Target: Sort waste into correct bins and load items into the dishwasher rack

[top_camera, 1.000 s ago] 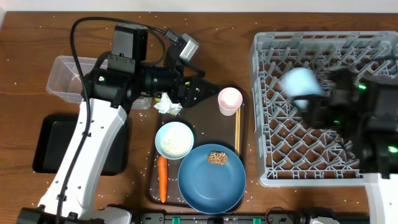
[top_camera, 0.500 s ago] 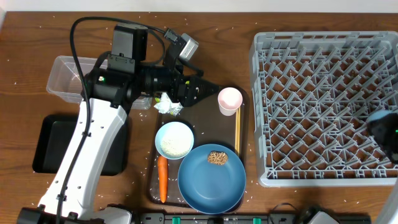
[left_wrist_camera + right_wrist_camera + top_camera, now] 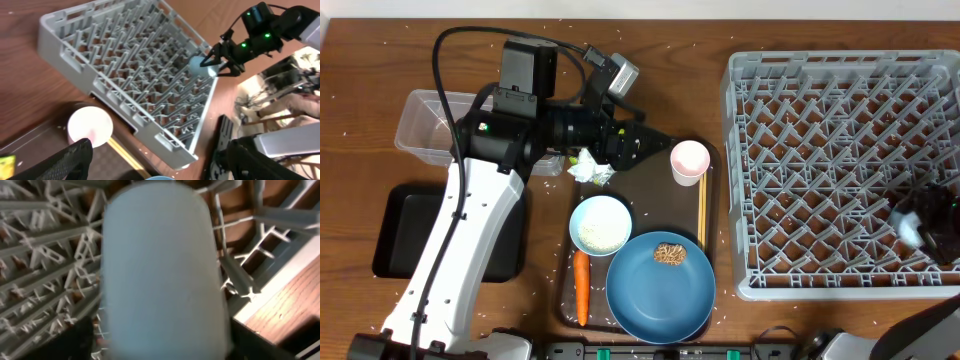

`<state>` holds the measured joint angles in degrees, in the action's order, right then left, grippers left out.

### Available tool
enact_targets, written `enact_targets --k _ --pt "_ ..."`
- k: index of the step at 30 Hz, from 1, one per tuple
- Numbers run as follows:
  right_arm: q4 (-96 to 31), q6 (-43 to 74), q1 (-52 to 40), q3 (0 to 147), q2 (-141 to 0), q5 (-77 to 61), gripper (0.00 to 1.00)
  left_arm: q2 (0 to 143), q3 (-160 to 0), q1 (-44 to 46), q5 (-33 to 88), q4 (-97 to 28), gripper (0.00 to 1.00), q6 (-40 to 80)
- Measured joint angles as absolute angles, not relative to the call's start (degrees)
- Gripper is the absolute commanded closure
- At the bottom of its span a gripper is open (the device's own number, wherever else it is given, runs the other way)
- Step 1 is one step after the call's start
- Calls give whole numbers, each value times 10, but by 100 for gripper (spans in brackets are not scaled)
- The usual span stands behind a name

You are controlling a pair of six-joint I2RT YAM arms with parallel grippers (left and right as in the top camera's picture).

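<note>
My right gripper (image 3: 918, 214) hovers low over the near right corner of the grey dishwasher rack (image 3: 840, 70). The small light-blue cup (image 3: 160, 270) stands between its spread fingers, with a sliver of rack showing beside the left finger (image 3: 65, 340). My left gripper (image 3: 650, 147) is open and empty over the brown tray, between the crumpled white paper (image 3: 590, 166) and the pinkish-white cup (image 3: 689, 160). On the tray lie the white bowl (image 3: 600, 224), the blue plate (image 3: 660, 290) with a brown lump (image 3: 669, 253), the carrot (image 3: 581, 287) and the chopsticks (image 3: 701, 210).
A clear tub (image 3: 425, 125) and a shallow black tray (image 3: 405, 235) sit at the left, partly under my left arm. White rice grains are scattered over the wooden table. The brown serving tray (image 3: 650, 195) lies beside the rack's left wall.
My right arm carried the light-blue cup from the rack's upper middle to its near right corner, and its jaws widened. The left arm stayed still.
</note>
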<state>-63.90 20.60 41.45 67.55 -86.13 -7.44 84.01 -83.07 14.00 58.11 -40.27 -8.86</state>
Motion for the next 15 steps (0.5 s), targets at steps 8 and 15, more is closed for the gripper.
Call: enact_targets --k 8,15 --pt "-668 201 415 680 -853 -95 11 847 -831 188 416 -404 14 -89" --pt "-655 188 415 715 -758 -116 17 893 -828 236 300 -403 14 -89"
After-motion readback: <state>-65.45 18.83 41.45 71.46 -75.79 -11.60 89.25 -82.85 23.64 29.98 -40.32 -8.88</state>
